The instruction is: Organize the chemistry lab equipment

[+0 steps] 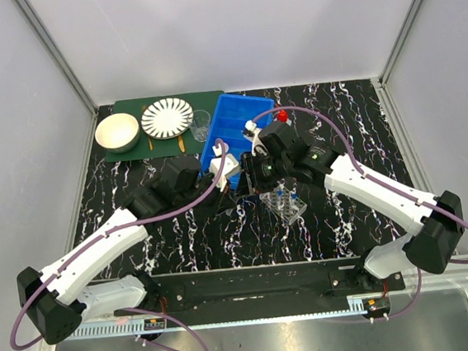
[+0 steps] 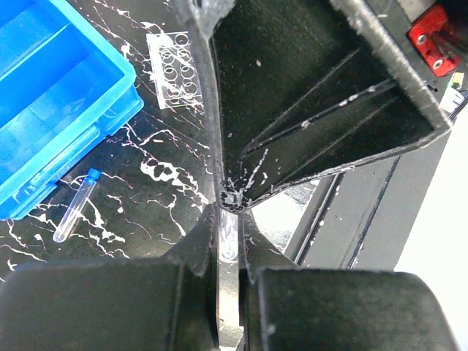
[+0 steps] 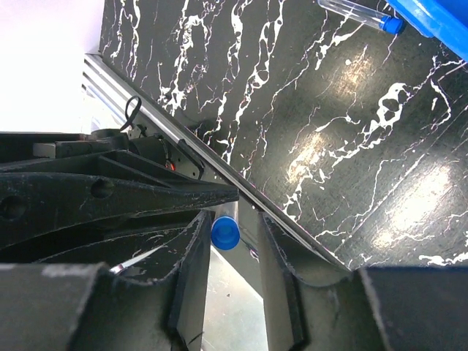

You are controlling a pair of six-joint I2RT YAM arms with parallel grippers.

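Right gripper, jaws parted, is straddling a blue-capped tube without clasping it; we are showing the left gripper clenched.

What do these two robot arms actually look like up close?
The left arm and right arm have white shells with chunky black joints. A purple cable loops along each. The left hand and right hand each have two scuffed black fingers.

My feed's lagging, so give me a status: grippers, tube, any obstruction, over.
Left gripper shut on clear tube. Right gripper open, jaws astride its blue cap. Second tube loose on table beside blue bin.
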